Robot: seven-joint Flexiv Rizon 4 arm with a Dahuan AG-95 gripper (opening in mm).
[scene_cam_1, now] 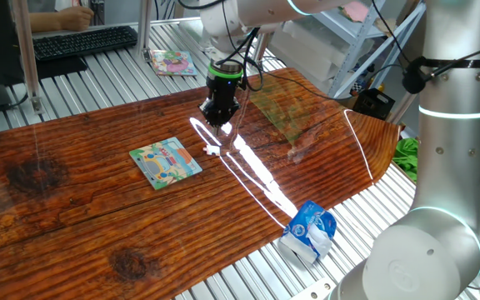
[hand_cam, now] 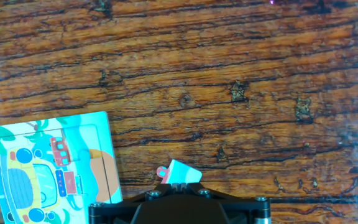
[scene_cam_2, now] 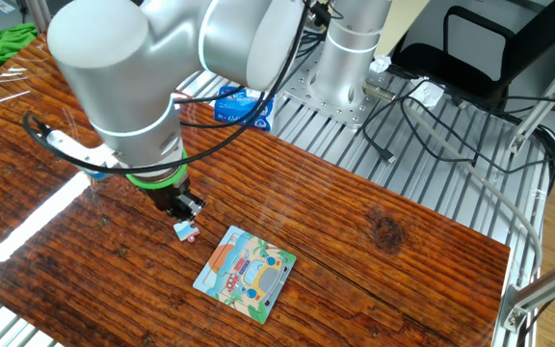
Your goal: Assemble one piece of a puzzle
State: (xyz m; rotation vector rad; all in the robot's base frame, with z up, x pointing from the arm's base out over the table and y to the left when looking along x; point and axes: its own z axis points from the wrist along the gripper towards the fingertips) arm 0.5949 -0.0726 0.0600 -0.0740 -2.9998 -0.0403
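Note:
The puzzle (scene_cam_1: 166, 162) is a flat square board with a teal border and a cartoon picture. It lies on the wooden table, and it also shows in the other fixed view (scene_cam_2: 246, 272) and at the lower left of the hand view (hand_cam: 45, 168). My gripper (scene_cam_1: 221, 125) hangs just right of the puzzle. Its jaws are closed together on nothing, above the piece (hand_cam: 179, 172), a tiny whitish piece with a red spot that lies below the fingertips. The piece (scene_cam_1: 212, 151) lies on the wood, a short way from the puzzle's edge, and shows under the gripper (scene_cam_2: 185, 210) in the other fixed view (scene_cam_2: 187, 230).
A blue and white crumpled packet (scene_cam_1: 310, 230) lies at the table's near edge. A pinkish picture booklet (scene_cam_1: 172, 62) lies on the slatted bench behind. A keyboard (scene_cam_1: 82, 42) is at the back left. The robot's base (scene_cam_2: 347, 67) stands off the wood.

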